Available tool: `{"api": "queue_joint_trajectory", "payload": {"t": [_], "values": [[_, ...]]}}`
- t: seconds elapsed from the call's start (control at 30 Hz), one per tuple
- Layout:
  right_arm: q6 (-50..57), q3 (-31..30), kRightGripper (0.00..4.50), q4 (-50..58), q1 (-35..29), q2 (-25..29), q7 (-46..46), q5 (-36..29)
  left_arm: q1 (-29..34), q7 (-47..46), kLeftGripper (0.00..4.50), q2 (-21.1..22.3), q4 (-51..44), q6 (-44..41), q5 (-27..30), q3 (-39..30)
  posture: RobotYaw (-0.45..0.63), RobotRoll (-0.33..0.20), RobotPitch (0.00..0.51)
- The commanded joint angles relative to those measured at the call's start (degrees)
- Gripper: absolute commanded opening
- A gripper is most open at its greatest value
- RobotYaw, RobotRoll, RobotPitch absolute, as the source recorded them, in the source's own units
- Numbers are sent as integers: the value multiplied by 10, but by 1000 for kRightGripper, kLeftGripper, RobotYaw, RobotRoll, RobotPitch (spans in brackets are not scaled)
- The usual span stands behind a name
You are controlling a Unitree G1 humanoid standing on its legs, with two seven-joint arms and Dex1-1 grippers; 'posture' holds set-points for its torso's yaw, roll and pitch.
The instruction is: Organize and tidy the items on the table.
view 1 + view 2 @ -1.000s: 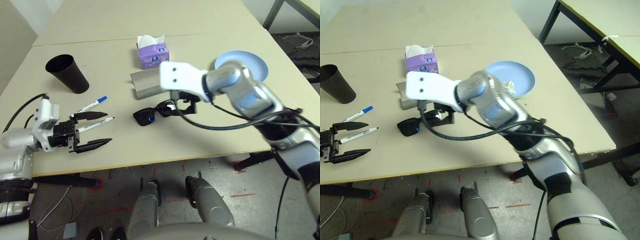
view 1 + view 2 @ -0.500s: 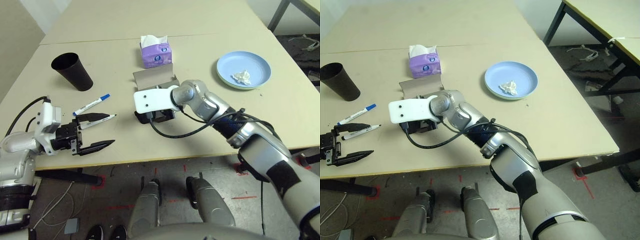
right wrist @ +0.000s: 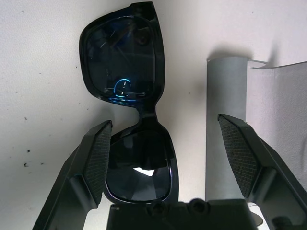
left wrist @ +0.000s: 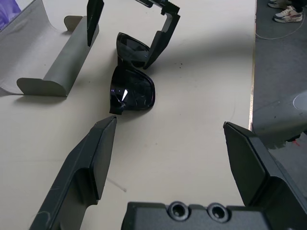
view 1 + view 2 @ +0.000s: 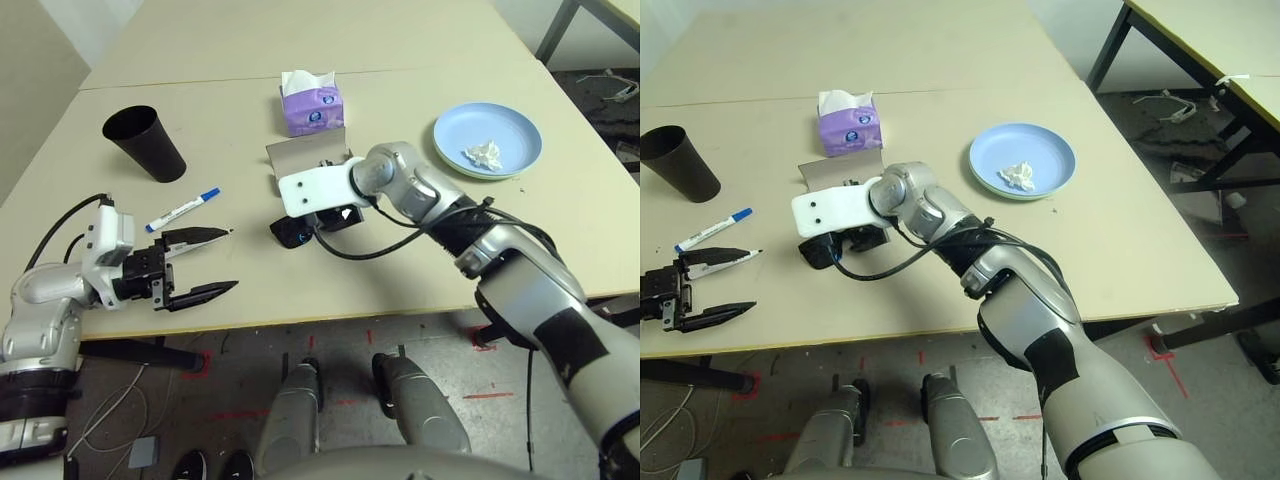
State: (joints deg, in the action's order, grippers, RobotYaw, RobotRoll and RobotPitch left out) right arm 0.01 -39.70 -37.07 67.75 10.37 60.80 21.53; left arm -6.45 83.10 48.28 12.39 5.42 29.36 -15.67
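Sunglasses (image 3: 128,120), black with dark lenses, lie on the pale table (image 5: 400,270) near its front edge, just in front of the grey glasses case (image 5: 305,155), which lies open. The right gripper (image 3: 170,158) hangs right over them with its two fingers spread wide: one finger stands beside the near lens, the other over the rolled edge of the case, and nothing is pinched between them. Behind the case stands the purple tissue box (image 5: 310,105). Off to the right, the blue plate (image 5: 500,135) holds a crumpled white tissue (image 5: 484,153). To the left, the black cup (image 5: 145,142) stands upright, with a blue-capped marker (image 5: 183,209) in front of it. Nearer the front edge the left gripper (image 5: 205,265) is level over the table, fingers wide apart and empty, with a second marker (image 5: 725,262) beside its upper finger.
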Motion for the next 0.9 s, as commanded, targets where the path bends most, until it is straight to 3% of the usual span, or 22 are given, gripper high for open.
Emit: {"api": "queue_joint_trajectory", "payload": {"t": [0.03, 0.33, 0.37, 0.5, 0.63, 0.8, 0.9], "values": [[15, 5, 4477, 27, -10, -4, 23, 2, 2, -1, 4500, -2, 0, 2, -5, 5, -154, 0, 209], [55, 10, 4477, 85, -32, -10, 50, -4, -8, -1, 4500, -5, 11, 3, -10, 14, -163, 0, 212], [58, 10, 4308, 90, -35, -10, 52, -3, -10, -1, 4500, -6, 11, 3, -10, 15, -163, 0, 211], [67, 11, 3232, 99, -39, -9, 58, -2, -13, -2, 4500, -9, 8, 4, -9, 17, -162, 0, 211], [72, 15, 1672, 106, -39, -1, 66, -4, -12, -9, 4500, -13, -9, 1, -2, 11, -145, 0, 206], [81, 17, 45, 118, -38, 0, 75, -7, -12, -14, 4500, -13, -19, 0, 1, 9, -139, 0, 205], [82, 15, 45, 120, -39, 0, 76, -5, -8, -16, 4500, -12, -17, 0, 0, 8, -143, 0, 206]]}}
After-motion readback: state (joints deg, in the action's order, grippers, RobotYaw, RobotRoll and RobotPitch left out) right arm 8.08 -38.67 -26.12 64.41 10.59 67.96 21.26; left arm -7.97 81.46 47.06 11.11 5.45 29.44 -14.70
